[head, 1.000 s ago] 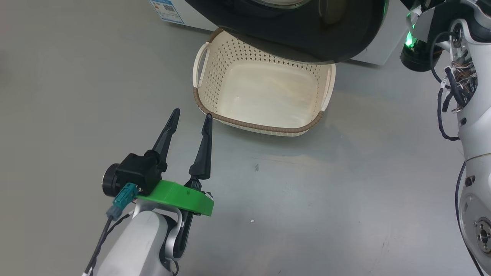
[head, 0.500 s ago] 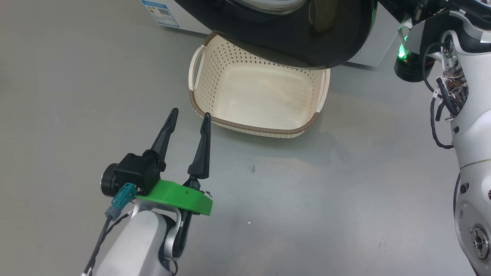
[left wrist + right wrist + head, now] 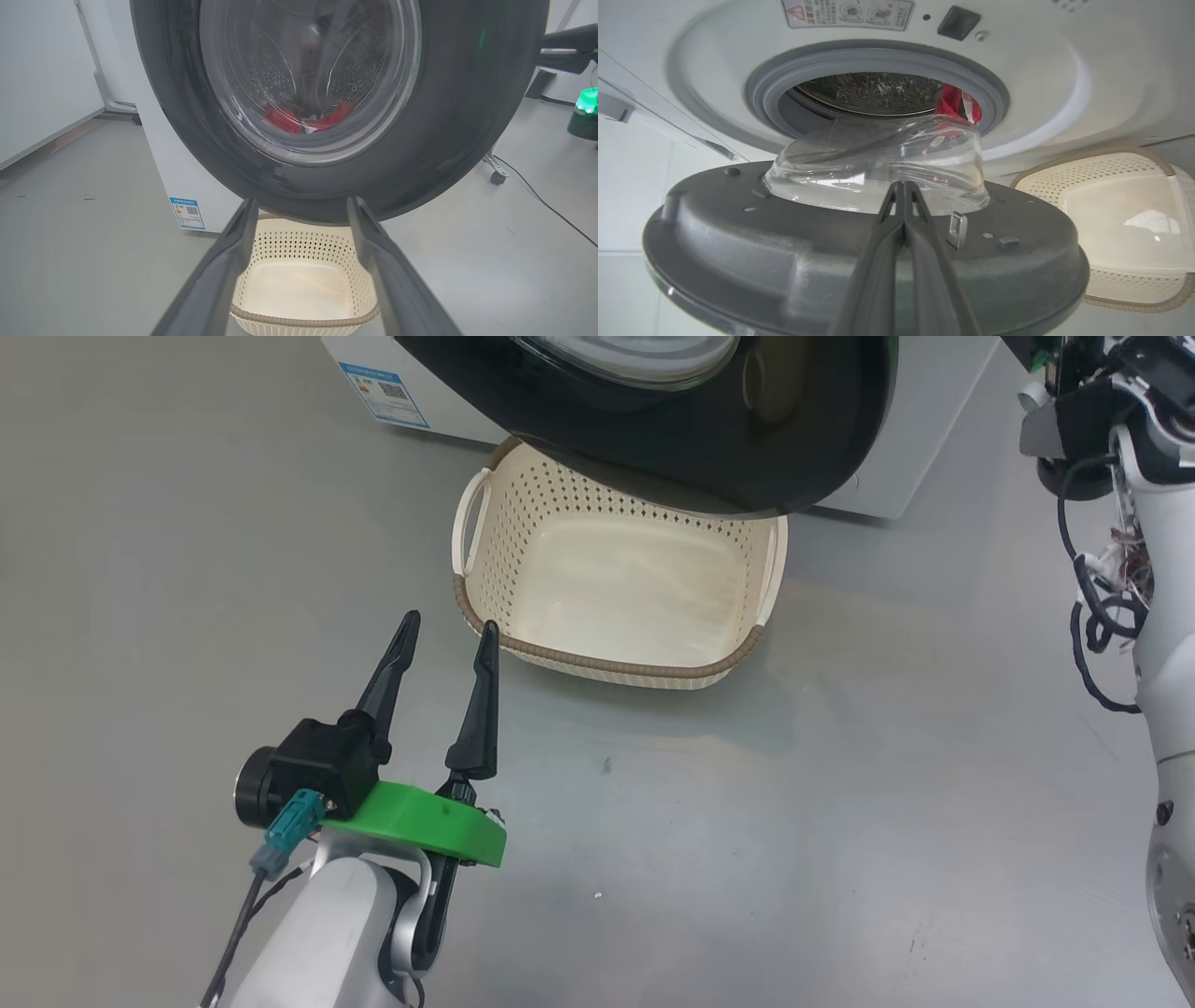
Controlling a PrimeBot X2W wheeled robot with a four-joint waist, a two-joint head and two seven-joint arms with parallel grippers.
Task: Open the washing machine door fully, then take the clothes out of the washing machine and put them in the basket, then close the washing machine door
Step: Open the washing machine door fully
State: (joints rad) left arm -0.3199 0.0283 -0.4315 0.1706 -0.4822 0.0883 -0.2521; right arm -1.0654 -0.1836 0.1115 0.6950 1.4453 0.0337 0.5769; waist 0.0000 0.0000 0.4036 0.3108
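Observation:
The washing machine door (image 3: pixel 747 457), black-rimmed with a bulging glass bowl, stands partly open above the cream basket (image 3: pixel 597 664). My left gripper (image 3: pixel 446 635) is open and holds nothing, high above the floor in front of the door. In the left wrist view it (image 3: pixel 301 205) points at the door (image 3: pixel 467 116), and red clothes (image 3: pixel 303 122) show through the glass. My right gripper (image 3: pixel 903 186) is shut, its tips against the door's inner face (image 3: pixel 738 242) at the base of the glass bowl. Behind it, clothes (image 3: pixel 955 102) lie in the washing machine (image 3: pixel 1041 93) at the gasket.
The basket sits on grey floor directly below the door's rim. A blue sticker (image 3: pixel 386 394) marks the washer's lower front. My right arm (image 3: pixel 1158 616) with loose cables rises along the right edge. A caster and a cable (image 3: pixel 497 177) lie on the floor right of the washer.
The head camera has shifted and shows more of the door and washer. My right arm's wrist has risen towards the upper right. The left gripper remains open in the same pose.

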